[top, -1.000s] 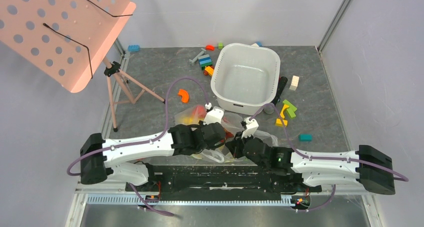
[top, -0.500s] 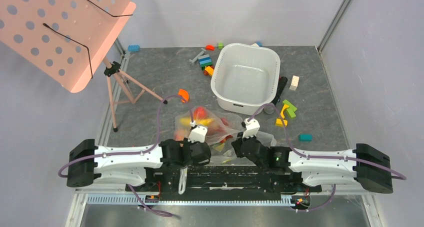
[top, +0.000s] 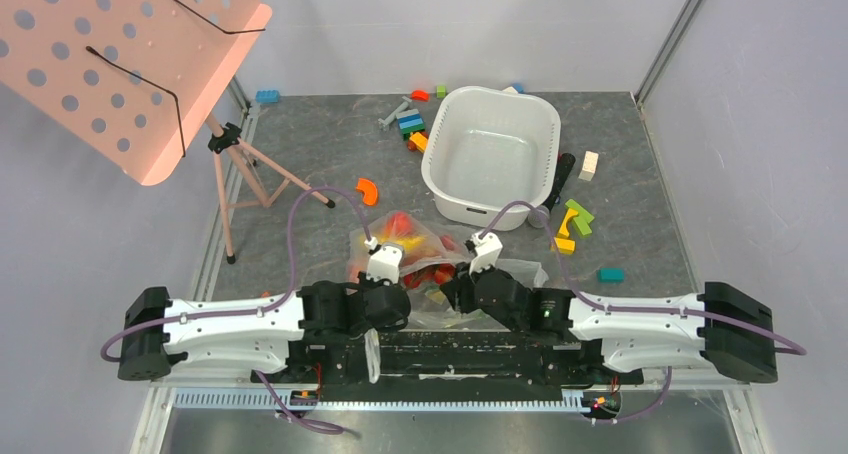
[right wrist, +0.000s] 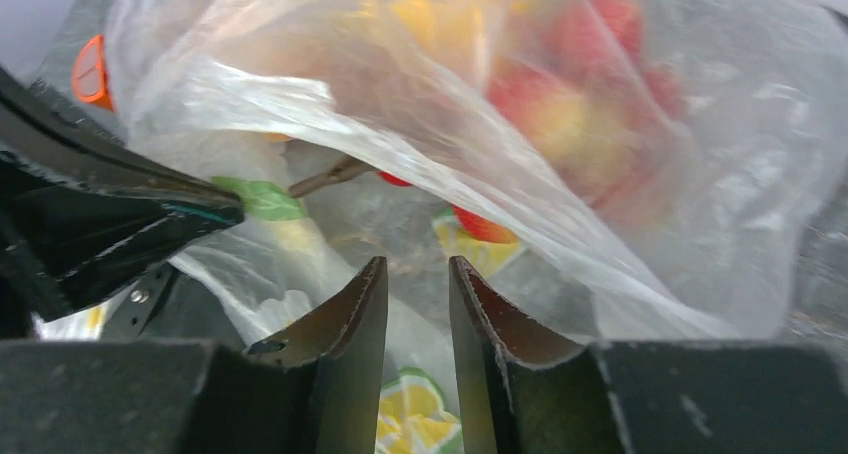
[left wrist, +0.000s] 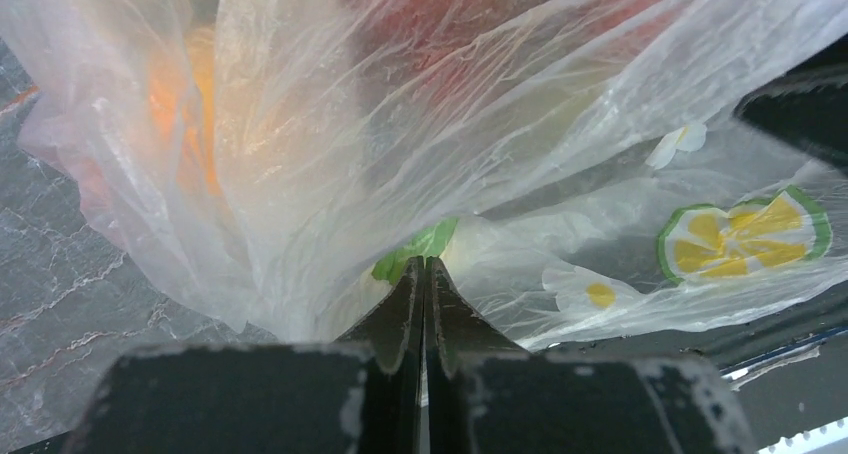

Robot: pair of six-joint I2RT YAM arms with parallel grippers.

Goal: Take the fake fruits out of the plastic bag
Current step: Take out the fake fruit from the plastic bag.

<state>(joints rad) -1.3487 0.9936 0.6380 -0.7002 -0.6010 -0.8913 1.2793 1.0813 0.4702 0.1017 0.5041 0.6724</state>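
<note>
The clear plastic bag [top: 420,254] lies crumpled at the near edge between my two grippers, with the fake fruits [top: 400,224] inside it. My left gripper [top: 404,300] is shut on a fold of the bag's film [left wrist: 427,264] beside a green print. An orange fruit [left wrist: 185,114] and a red one [left wrist: 440,34] show through the film. My right gripper [top: 449,290] has its jaws a little apart [right wrist: 417,274] over film with a lemon print. Red-yellow fruits [right wrist: 560,104] sit inside the bag ahead of it. The left gripper's tip [right wrist: 225,212] shows at the left in the right wrist view.
A white basin [top: 432,179] stands just beyond the bag. A flat orange curved piece [top: 368,190] lies to its left. Toy blocks lie right of the basin [top: 572,222] and behind it [top: 410,124]. A pink music stand's tripod [top: 265,174] stands at the far left.
My left arm has drawn back to the left and toward the near edge, still pinching the bag. The bag and fruits, earlier under the left wrist, now show. The right gripper edged left.
</note>
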